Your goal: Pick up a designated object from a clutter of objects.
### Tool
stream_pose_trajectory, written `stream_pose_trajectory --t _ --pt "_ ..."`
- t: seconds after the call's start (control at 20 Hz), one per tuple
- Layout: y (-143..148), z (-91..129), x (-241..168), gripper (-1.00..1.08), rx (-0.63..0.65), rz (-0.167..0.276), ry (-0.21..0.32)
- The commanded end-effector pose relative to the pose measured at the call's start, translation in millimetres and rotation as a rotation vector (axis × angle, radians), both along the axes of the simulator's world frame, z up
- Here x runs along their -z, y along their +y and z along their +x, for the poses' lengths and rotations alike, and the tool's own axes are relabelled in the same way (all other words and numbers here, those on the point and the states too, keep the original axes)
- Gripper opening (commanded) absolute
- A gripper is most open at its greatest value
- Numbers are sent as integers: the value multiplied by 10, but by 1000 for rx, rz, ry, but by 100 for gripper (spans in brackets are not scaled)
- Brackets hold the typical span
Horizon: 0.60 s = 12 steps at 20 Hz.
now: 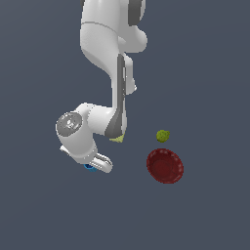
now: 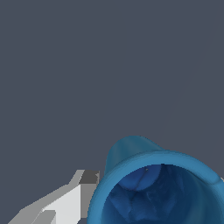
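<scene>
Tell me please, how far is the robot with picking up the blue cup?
Done: the arm has reached the blue cup, whose open mouth shows in the lower right of the wrist view beside one finger. In hand: the gripper sits over the cup; whether it is closed is not visible. Left: a confirmed grasp and lift. The red bowl and olive lump lie apart.
</scene>
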State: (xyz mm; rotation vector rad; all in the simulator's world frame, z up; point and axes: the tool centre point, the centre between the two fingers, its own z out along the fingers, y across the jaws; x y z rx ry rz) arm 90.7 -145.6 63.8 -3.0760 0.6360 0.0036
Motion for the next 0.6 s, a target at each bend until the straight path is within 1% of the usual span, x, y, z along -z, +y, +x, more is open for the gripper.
stream_pose_trajectory --t 0.0,0.2,0.55 --pt "-30 -73 -125 -100 0 0 -2" --pt "-88 -239 -367 -100 1 0 -2" --pt "-215 -602 -901 -100 1 2 -3"
